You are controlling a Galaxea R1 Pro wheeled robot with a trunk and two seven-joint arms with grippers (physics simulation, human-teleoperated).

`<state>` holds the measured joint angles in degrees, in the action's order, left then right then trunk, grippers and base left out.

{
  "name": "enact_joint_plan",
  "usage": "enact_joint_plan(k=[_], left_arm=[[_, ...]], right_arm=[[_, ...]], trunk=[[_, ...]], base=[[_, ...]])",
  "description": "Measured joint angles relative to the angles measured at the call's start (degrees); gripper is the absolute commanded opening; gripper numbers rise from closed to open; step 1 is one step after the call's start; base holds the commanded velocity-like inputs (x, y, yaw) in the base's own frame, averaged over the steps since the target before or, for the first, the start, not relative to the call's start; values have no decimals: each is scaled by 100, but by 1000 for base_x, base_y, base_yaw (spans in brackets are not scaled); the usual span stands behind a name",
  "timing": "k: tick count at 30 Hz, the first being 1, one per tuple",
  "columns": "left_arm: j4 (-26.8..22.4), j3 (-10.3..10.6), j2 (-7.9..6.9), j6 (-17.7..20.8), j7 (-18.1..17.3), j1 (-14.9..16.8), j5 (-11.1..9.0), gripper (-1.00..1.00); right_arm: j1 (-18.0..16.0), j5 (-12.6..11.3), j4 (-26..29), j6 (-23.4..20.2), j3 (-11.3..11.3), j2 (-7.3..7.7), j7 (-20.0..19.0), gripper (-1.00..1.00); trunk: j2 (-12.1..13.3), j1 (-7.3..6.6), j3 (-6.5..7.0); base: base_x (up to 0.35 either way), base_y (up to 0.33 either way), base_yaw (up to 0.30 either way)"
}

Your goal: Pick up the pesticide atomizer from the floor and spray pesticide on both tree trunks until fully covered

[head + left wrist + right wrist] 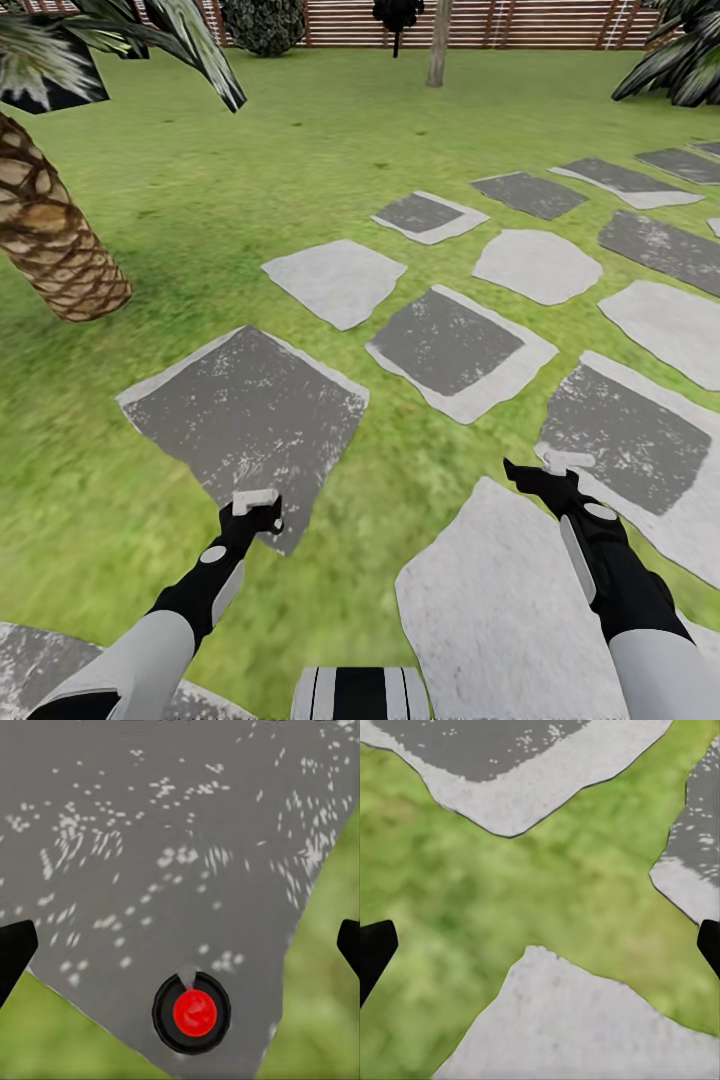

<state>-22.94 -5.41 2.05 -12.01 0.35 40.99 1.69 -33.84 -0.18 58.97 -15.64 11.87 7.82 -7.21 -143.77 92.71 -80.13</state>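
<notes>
Small dark spray bottle with a round red top [195, 1012] stands on the speckled dark grey stone slab [150, 832] near its grass edge, seen from above between the left gripper's [180, 945] widely parted fingers. Right gripper [540, 945], likewise spread wide and empty, hangs over green grass [510, 892] between pale slabs. Scaly brown palm trunk [50, 240] occupies the head view's left side.

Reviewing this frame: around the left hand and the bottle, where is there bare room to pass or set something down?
The dark grey speckled stone slab is bare beyond the red-topped black spray bottle, which stands near the slab's corner between the left hand's open fingers. Green grass stretches free toward the scaly brown palm trunk. To the right, slabs crowd together.
</notes>
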Motion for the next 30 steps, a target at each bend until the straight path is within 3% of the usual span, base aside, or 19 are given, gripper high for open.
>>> enact_joint_plan(k=[12, 25, 30], left_arm=[[11, -4, 57, -652, 0, -36, -13, 100], [17, -4, 59, -697, 0, -38, -19, 100], [17, -4, 59, -698, 0, -38, -16, 100]], right_arm=[[0, 0, -8, 0, 6, 1, -2, 100], [1, 1, -9, 0, 9, 3, -6, 100], [1, 0, -9, 0, 8, 5, -7, 100]], trunk=[[0, 0, -17], [-17, 34, -400], [-17, 34, -444]], base=[[0, 0, 0], [0, 0, 63], [0, 0, 71]])
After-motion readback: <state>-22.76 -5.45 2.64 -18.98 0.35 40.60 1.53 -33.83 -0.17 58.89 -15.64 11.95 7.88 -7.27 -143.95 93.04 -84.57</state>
